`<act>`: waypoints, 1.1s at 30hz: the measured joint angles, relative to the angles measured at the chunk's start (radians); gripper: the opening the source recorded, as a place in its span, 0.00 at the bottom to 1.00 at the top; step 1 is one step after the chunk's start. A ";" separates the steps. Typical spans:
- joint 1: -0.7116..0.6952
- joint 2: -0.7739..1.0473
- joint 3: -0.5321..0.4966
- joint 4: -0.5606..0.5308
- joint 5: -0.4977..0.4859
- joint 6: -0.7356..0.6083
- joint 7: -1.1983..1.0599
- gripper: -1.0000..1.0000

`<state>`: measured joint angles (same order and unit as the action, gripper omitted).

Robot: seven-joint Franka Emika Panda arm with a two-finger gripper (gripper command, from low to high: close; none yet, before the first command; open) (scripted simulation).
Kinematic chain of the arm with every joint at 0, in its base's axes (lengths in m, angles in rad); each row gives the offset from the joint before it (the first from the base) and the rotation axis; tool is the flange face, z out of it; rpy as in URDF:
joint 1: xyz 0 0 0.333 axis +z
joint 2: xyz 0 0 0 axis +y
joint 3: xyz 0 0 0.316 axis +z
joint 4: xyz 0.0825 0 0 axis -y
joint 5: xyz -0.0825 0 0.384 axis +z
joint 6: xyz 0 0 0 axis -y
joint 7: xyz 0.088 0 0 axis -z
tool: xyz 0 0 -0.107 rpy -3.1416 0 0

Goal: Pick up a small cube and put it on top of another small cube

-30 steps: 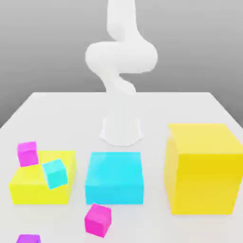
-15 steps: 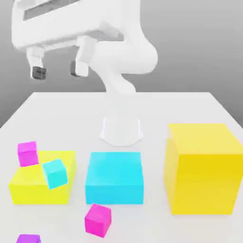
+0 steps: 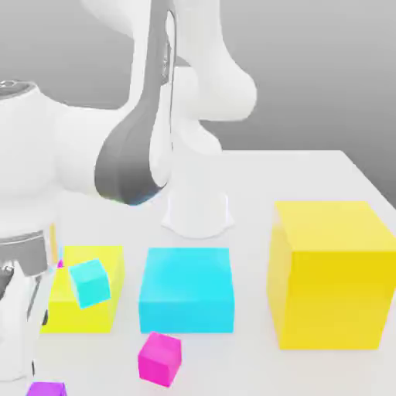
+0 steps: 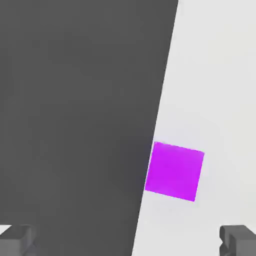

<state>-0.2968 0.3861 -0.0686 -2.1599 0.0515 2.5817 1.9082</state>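
Robot gripper (image 4: 128,240) hangs above a small purple cube (image 4: 174,171).
Its fingers (image 4: 239,239) are spread wide, empty; the cube sits at the white table's (image 4: 215,75) edge.

The white arm (image 3: 147,131) bends low at the exterior view's left, wrist pointing down; the gripper (image 4: 128,240) has its 2 fingers (image 4: 239,239) spread wide.
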 joint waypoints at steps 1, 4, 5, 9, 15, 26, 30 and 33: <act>-0.002 0.037 -0.006 0.005 0.009 0.012 0.021 0.50; -0.011 0.145 -0.002 0.028 0.026 0.082 0.034 0.50; -0.015 0.181 0.002 0.036 0.031 0.108 0.032 0.50; -0.016 0.203 0.004 0.041 0.034 0.125 0.031 0.00; -0.011 0.146 -0.003 0.028 0.028 0.082 0.036 0.00; -0.038 -0.248 -0.013 -0.218 0.025 -0.064 -0.066 0.00; -0.052 -0.393 -0.023 -0.325 0.001 -0.100 -0.098 0.00; -0.062 -0.501 -0.025 -0.406 -0.030 -0.127 -0.112 0.00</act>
<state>-0.3592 -0.1153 -0.0937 -2.5660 0.0215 2.4549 1.7959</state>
